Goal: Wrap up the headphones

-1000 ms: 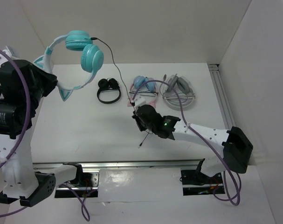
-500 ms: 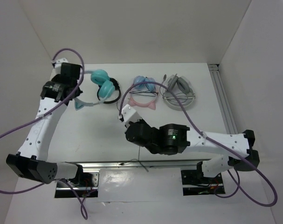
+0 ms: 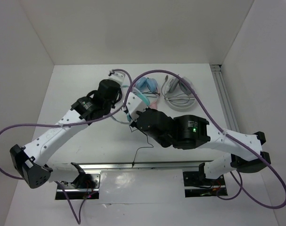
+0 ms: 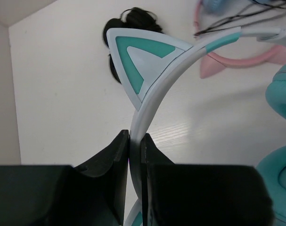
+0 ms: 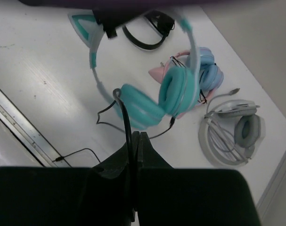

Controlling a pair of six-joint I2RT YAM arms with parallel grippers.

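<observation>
The teal headphones (image 5: pixel 154 101) hang above the table, both cups close together, with a cat ear (image 4: pixel 142 59) on the pale headband. My left gripper (image 4: pixel 134 141) is shut on the headband just below that ear. My right gripper (image 5: pixel 134 141) is shut on the thin black cable (image 5: pixel 125 110), which runs up to the right cup. In the top view the arms cover most of the headphones (image 3: pixel 139 98). The left gripper (image 3: pixel 115 106) and right gripper (image 3: pixel 133 120) are close together. The loose cable (image 3: pixel 138 151) trails to the front rail.
A small black headset (image 5: pixel 152 34) lies at the back. A pink cat-ear pair with blue cups (image 3: pixel 146 85) and a grey-white pair (image 3: pixel 180 92) lie behind my right arm. A metal rail (image 3: pixel 133 165) runs along the near edge. White walls stand on three sides.
My left arm has swung down and right, bringing the headphones from high at the back left to the table's middle. My right arm has risen and closed in beside them with the cable.
</observation>
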